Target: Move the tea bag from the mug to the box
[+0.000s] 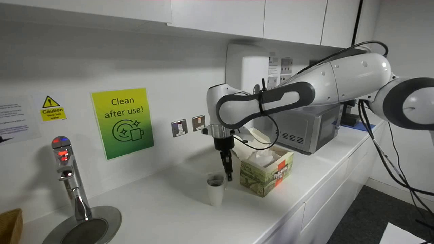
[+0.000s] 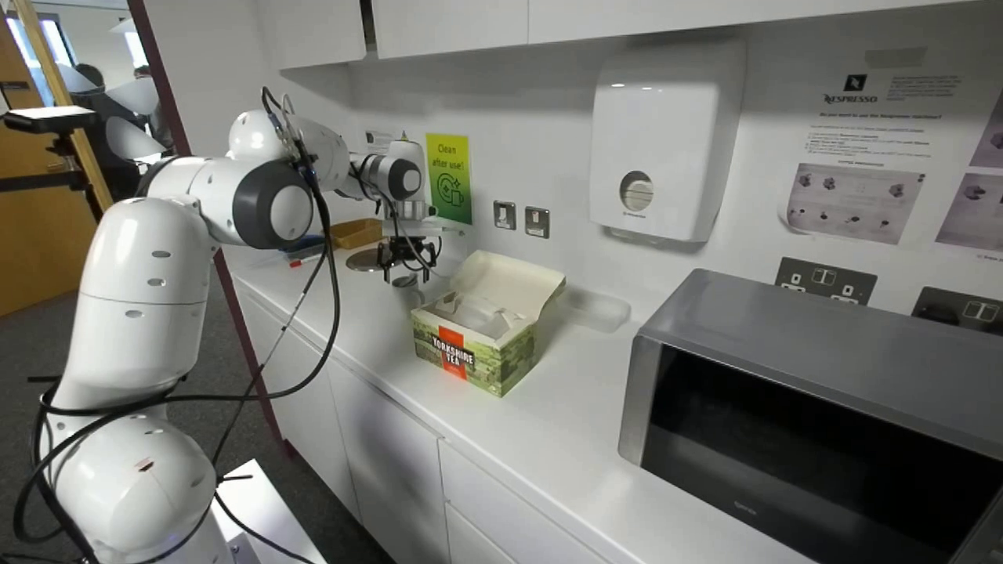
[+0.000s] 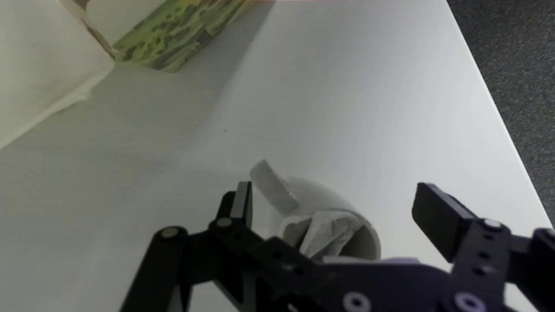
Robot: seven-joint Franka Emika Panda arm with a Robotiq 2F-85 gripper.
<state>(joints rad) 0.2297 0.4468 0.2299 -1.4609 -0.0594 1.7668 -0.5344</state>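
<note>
On the counter (image 1: 162, 213), between back and front edges, stands the box (image 1: 259, 176), near it the gripper (image 3: 337, 201), jaws parted crosswise to the front edge (nothing held), and the grasp hinges, I judge, on the mug (image 1: 216, 196), tea bag (image 3: 331, 232) inside, standing farther from the box than they do.

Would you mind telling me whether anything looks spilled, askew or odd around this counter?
Nothing seems spilled; the mug stands upright. In an exterior view, the Nespresso notice looks odd: its lower left corner curls instead of lying flat.
</note>
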